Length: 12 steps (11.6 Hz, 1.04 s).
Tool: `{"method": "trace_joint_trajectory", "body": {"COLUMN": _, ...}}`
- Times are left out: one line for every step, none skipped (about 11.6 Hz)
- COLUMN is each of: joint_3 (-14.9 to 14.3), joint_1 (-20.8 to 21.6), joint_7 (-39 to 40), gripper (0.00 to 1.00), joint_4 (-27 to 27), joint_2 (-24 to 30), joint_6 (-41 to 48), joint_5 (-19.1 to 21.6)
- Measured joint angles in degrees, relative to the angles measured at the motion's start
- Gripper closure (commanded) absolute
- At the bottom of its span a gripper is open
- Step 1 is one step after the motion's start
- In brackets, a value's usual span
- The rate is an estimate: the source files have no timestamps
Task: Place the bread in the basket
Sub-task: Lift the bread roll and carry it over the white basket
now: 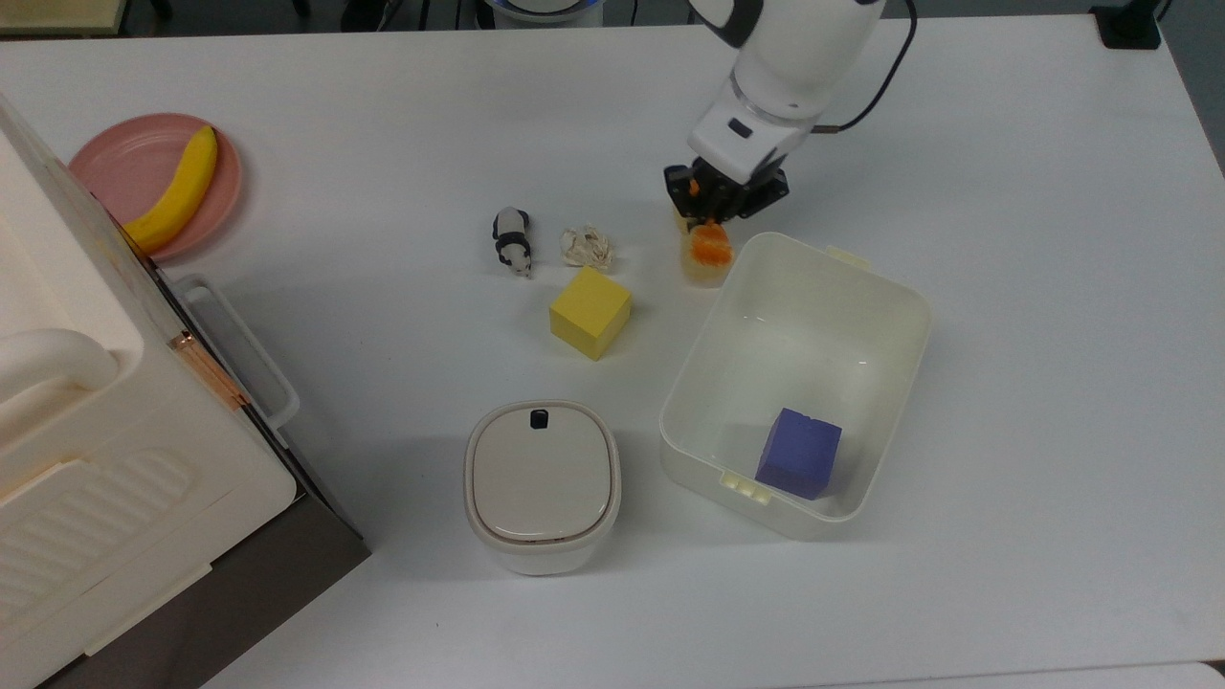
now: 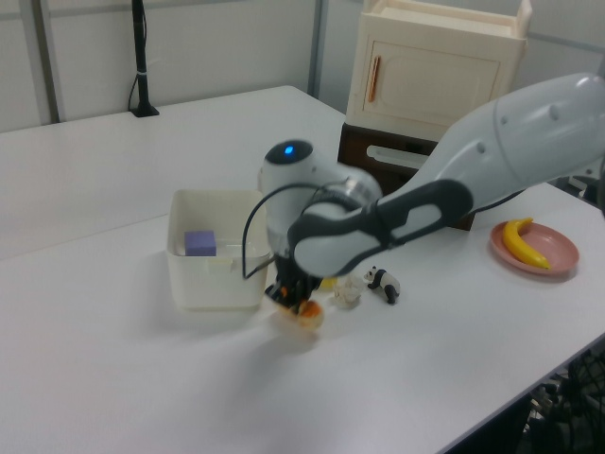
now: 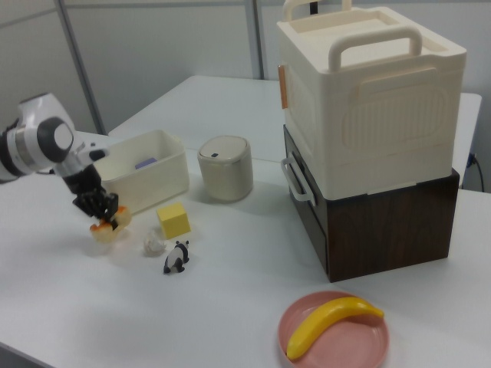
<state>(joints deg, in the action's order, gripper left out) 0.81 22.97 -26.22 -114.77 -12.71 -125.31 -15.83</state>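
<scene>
The bread (image 1: 709, 255), an orange-brown toy loaf with pale sides, is held roughly level in my gripper (image 1: 713, 212), which is shut across its middle. It sits just outside the far left corner of the basket (image 1: 905, 299) in the top view. The left view shows the bread (image 2: 305, 313) low over the table beside the basket (image 2: 210, 281), under the gripper (image 2: 287, 294). In the right view the bread (image 3: 108, 227) is held by the gripper (image 3: 100, 207) in front of the basket (image 3: 156, 181).
A purple cube (image 1: 798, 453) lies inside the basket. A yellow cube (image 1: 590, 311), a paper ball (image 1: 586, 246) and a toy panda (image 1: 512, 241) sit to the top view's left of the bread. A lidded white container (image 1: 542, 483), a banana (image 1: 177, 188) on a pink plate and a big white box (image 1: 77, 459) stand further left.
</scene>
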Motion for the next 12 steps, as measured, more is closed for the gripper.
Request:
{"method": "trace_joint_trajectory", "body": {"joint_3": 0.0, "joint_1": -1.0, "joint_7": 0.0, "gripper": 1.00, "joint_4": 0.2, "joint_2": 1.6, "joint_6": 1.6, "joint_5": -0.1}}
{"method": "trace_joint_trajectory", "body": {"joint_3": 0.0, "joint_1": -2.2, "joint_7": 0.1, "gripper": 1.00, "joint_4": 0.4, "joint_2": 3.5, "joint_6": 3.3, "joint_5": -0.1}}
{"method": "trace_joint_trajectory", "body": {"joint_3": -0.1, "joint_1": -3.9, "joint_7": 0.4, "gripper": 1.00, "joint_4": 0.6, "joint_2": 6.5, "joint_6": 5.4, "joint_5": -0.1}}
{"method": "trace_joint_trajectory", "body": {"joint_3": -0.1, "joint_1": -5.3, "joint_7": 0.5, "gripper": 0.98, "joint_4": 1.0, "joint_2": 9.1, "joint_6": 6.4, "joint_5": -0.1}}
{"method": "trace_joint_trajectory", "body": {"joint_3": -0.1, "joint_1": -6.4, "joint_7": 0.5, "gripper": 0.97, "joint_4": 2.7, "joint_2": 10.4, "joint_6": 6.5, "joint_5": 0.4}}
{"method": "trace_joint_trajectory", "body": {"joint_3": -0.1, "joint_1": -7.0, "joint_7": 0.5, "gripper": 0.97, "joint_4": 5.8, "joint_2": 10.2, "joint_6": 6.5, "joint_5": 2.0}}
{"method": "trace_joint_trajectory", "body": {"joint_3": -0.1, "joint_1": -7.2, "joint_7": 0.5, "gripper": 0.97, "joint_4": 8.7, "joint_2": 9.3, "joint_6": 6.5, "joint_5": 3.3}}
{"method": "trace_joint_trajectory", "body": {"joint_3": -0.1, "joint_1": -7.1, "joint_7": 0.5, "gripper": 0.97, "joint_4": 12.7, "joint_2": 7.4, "joint_6": 6.5, "joint_5": 4.5}}
{"method": "trace_joint_trajectory", "body": {"joint_3": 0.0, "joint_1": -7.0, "joint_7": 0.4, "gripper": 0.95, "joint_4": 16.2, "joint_2": 5.2, "joint_6": 6.5, "joint_5": 4.9}}
{"method": "trace_joint_trajectory", "body": {"joint_3": 0.3, "joint_1": -6.9, "joint_7": 0.4, "gripper": 0.94, "joint_4": 19.2, "joint_2": 2.9, "joint_6": 6.5, "joint_5": 4.9}}
{"method": "trace_joint_trajectory", "body": {"joint_3": 0.5, "joint_1": -6.5, "joint_7": 0.4, "gripper": 0.94, "joint_4": 21.9, "joint_2": 0.8, "joint_6": 6.5, "joint_5": 4.9}}
{"method": "trace_joint_trajectory", "body": {"joint_3": 0.6, "joint_1": -5.8, "joint_7": 0.4, "gripper": 0.94, "joint_4": 23.4, "joint_2": -0.6, "joint_6": 6.2, "joint_5": 4.9}}
